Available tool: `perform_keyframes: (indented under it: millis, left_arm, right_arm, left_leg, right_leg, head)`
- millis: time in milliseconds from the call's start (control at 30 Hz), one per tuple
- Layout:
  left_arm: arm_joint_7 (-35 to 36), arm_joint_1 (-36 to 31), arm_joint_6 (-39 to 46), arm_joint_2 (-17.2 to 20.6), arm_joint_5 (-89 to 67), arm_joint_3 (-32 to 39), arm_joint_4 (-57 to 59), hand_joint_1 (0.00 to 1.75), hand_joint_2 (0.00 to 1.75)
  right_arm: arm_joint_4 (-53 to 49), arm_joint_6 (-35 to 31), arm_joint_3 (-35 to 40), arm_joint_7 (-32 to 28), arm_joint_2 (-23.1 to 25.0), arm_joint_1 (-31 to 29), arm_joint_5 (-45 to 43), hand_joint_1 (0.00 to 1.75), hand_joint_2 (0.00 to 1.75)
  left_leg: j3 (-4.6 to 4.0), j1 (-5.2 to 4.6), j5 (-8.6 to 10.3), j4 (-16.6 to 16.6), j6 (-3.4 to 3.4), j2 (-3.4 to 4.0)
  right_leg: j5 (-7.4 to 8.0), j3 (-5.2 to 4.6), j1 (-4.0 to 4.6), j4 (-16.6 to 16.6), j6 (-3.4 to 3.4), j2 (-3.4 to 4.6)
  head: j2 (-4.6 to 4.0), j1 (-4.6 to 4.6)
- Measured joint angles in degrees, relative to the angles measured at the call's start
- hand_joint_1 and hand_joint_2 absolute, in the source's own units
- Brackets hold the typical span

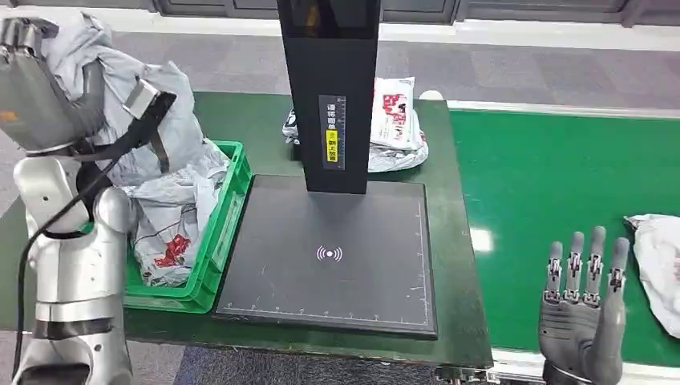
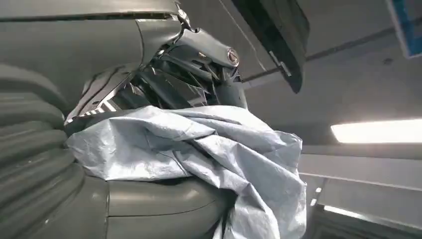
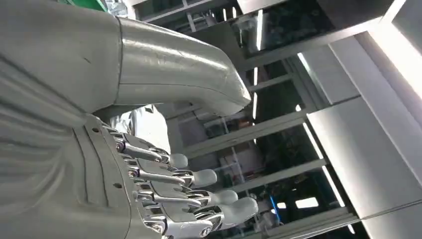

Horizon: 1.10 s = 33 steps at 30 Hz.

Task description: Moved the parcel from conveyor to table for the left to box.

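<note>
Left hand (image 1: 36, 76) raised high over the crate (image 1: 228, 200), fingers (image 2: 199, 74) wrapped round a grey parcel (image 2: 199, 159); bag crumpled between thumb and fingers in the left wrist view, loose end hanging free. Right hand (image 1: 584, 309) low over the conveyor (image 1: 545, 184), fingers (image 3: 199, 191) straight, apart, holding nothing. Another parcel (image 1: 657, 265) on the belt just beside that hand, not touching. Two more bags (image 1: 397, 124) behind the black post (image 1: 329, 88), on the bench (image 1: 453, 265). Scan pad (image 1: 329, 257) bare of parcels.

Probably the boxing step for the left: best lowered straight down over the crate's open side, released only once the bag's hanging end rests on the bags (image 1: 172, 224) already inside, so nothing drapes over the green rim. Worth keeping clear of the cable (image 1: 120, 148) running across the arm. For the right, likely next pick: approach the belt parcel from its near edge, close on a fold rather than flat film, since thin plastic slips.

Hard to make out: how firm the left grip is, fingertips being buried in the bag. Belt parcel cut off by the picture's right edge, so its full extent unknown. Crate's near corner hidden by the left arm; depth of the pile unclear. Print on the post label too small to read.
</note>
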Motion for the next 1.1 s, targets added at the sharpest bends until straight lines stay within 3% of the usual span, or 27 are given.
perform_keyframes:
  millis: [300, 667, 900, 1033, 1067, 1100]
  left_arm:
    - [6.1, -2.6, -2.6, 6.1, 0.0, -2.9, 5.5, 1.75, 1.75]
    - [6.5, -2.3, -4.1, 6.5, 0.0, -4.3, 8.7, 1.75, 1.75]
    - [8.7, 0.3, -12.6, 5.9, 0.0, -6.2, 11.8, 1.75, 1.75]
    - [10.1, 4.5, -23.5, 4.7, 0.0, -7.7, 15.7, 1.75, 1.75]
    - [11.3, 5.8, -27.6, 4.7, 0.0, -8.6, 17.0, 1.1, 1.75]
    - [11.8, 6.9, -29.9, 4.7, 0.0, -9.1, 18.3, 0.26, 1.75]
  right_arm:
    - [0.8, 0.0, 0.0, 0.4, 0.0, -0.6, -0.7, 0.0, 1.75]
    - [0.9, 0.0, -0.1, 0.4, 0.0, -0.6, -1.0, 0.0, 1.75]
    - [0.9, 0.3, -1.1, 0.3, 0.0, -0.3, -1.0, 0.0, 1.75]
    - [0.9, 0.9, -2.1, -0.3, 0.0, 0.2, -1.4, 0.0, 1.75]
    - [0.9, 1.2, -2.4, -0.3, 0.0, 0.2, -1.4, 0.0, 1.75]
    - [0.9, 1.4, -2.5, -0.3, 0.0, 0.2, -1.2, 0.0, 1.75]
  left_leg:
    - [-0.07, 0.0, -0.01, 0.0, 0.0, 0.03]
    - [-0.11, 0.0, -0.01, 0.0, 0.0, 0.02]
    - [-0.11, -0.01, -0.01, 0.0, 0.0, 0.04]
    - [-0.11, -0.03, -0.02, 0.0, 0.01, 0.08]
    - [-0.12, -0.03, -0.04, 0.0, 0.0, 0.1]
    - [-0.12, -0.04, -0.05, 0.0, -0.01, 0.13]
  right_leg:
    - [0.02, -0.09, 0.0, 0.0, -0.05, 0.04]
    - [0.03, -0.13, 0.0, 0.0, -0.04, 0.04]
    - [0.02, -0.16, -0.01, 0.0, -0.05, 0.04]
    - [0.02, -0.15, -0.02, 0.0, -0.05, 0.05]
    - [0.02, -0.14, -0.03, 0.0, -0.05, 0.06]
    - [0.02, -0.15, -0.03, 0.0, -0.05, 0.08]
  head:
    - [0.0, 0.0]
    - [0.0, 0.0]
    - [0.0, 0.0]
    - [0.0, 0.0]
    - [0.0, 0.0]
    - [0.0, 0.0]
